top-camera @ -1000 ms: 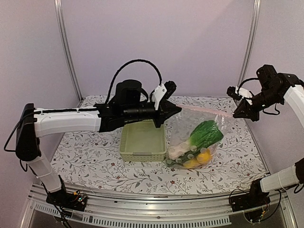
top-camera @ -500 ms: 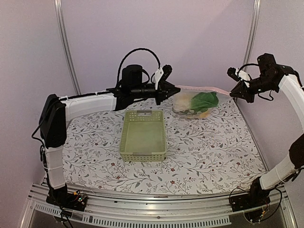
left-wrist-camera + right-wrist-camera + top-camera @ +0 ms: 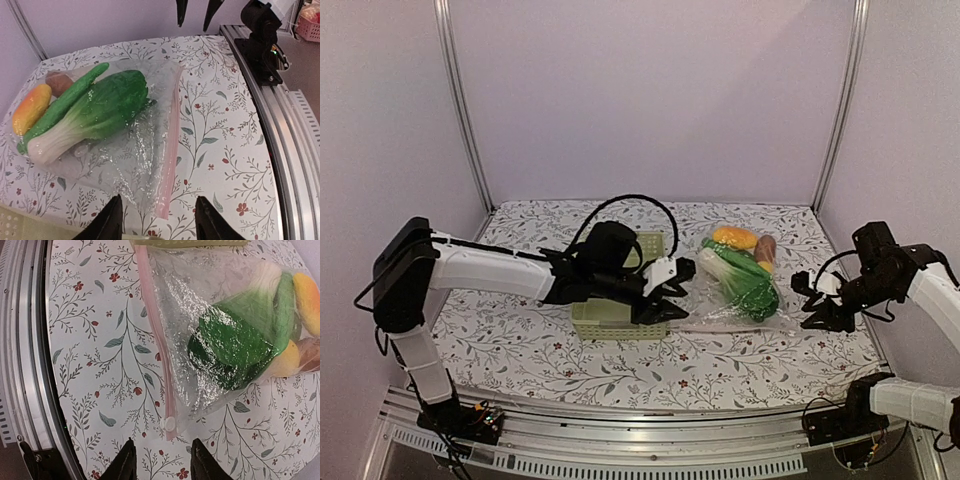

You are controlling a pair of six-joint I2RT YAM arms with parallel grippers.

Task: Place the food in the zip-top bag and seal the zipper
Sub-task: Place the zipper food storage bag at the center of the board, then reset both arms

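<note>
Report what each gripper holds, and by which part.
Nothing is held. The left gripper and right gripper are both open; the bag lies flat on the table, ungripped.

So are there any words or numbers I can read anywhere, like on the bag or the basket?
No text can be read in any of these views.
The zip-top bag is plain clear plastic with a pink zipper, and it has no label.
The basket and the flowered table cover show no words, numbers or signs.
</note>
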